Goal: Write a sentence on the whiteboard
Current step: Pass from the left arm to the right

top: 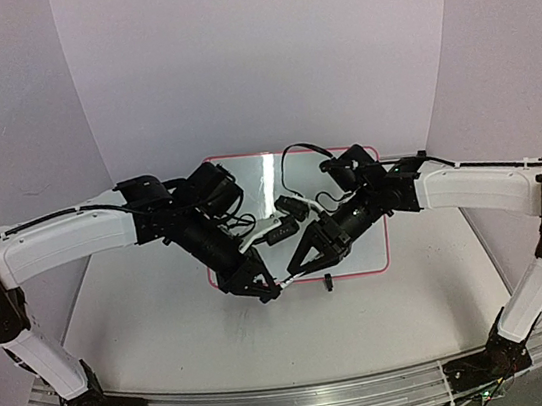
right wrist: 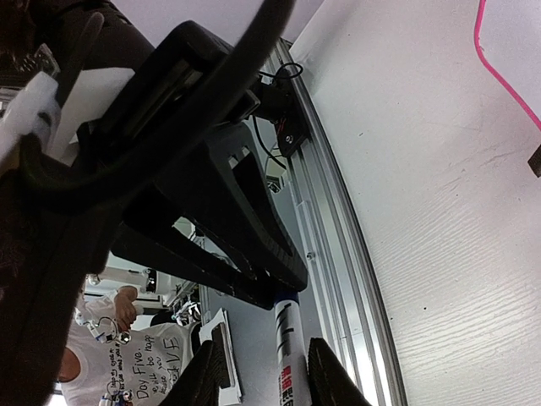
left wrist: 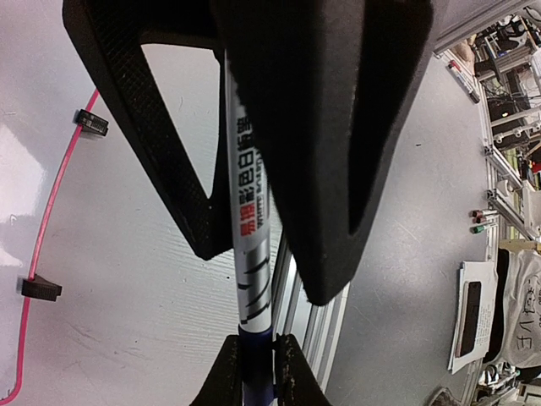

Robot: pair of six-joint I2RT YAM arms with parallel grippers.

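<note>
Angling inward over the whiteboard (top: 259, 176), both arms flank one marker (left wrist: 252, 245).

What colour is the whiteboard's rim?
Pinkish red; the whiteboard shows best from the top camera.

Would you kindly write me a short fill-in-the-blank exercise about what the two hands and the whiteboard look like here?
1. The left hand is shut on a white-barrelled ___ with printed lettering.
2. One end, flanked by the fingers of the left hand, is coloured ___.
3. The two small clip feet on the rim of the whiteboard are ___.
Missing words: marker; blue; black.
</note>
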